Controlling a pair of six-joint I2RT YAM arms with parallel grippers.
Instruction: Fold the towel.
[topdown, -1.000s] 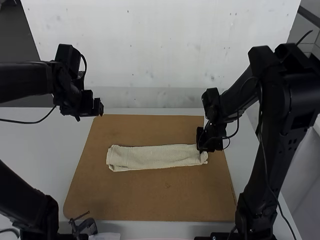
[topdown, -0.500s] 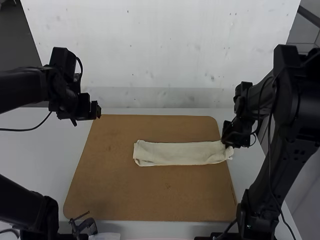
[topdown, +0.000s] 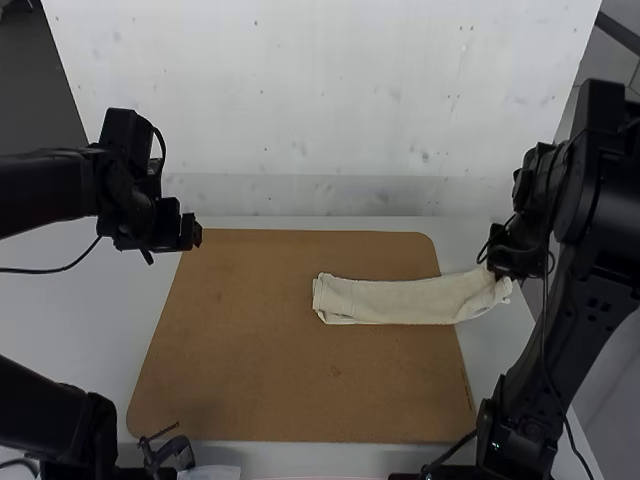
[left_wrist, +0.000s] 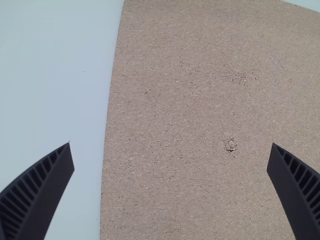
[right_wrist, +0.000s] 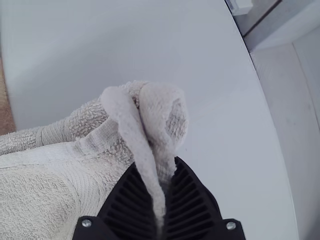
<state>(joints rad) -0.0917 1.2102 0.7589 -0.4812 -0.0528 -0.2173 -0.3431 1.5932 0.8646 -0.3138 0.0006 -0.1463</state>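
In the high view, the left arm (topdown: 45, 190) is held out from the view's left side, and the left gripper (topdown: 193, 232) is turned toward the middle. Its black, ribbed fingers (left_wrist: 37, 195) are spread wide apart in the left wrist view. The right arm (topdown: 545, 350) is sharply bent, and the right gripper (topdown: 500, 274) is held well apart from the left one. In the right wrist view, its fingers (right_wrist: 192, 202) are pressed close together.

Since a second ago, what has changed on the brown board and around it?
The right gripper, shut on the right end of the towel, has moved to the high view's right and drawn the towel with it; that end now reaches past the brown board's right edge. The towel is still a narrow folded strip. The board stayed put, and the left gripper is open, almost unmoved.
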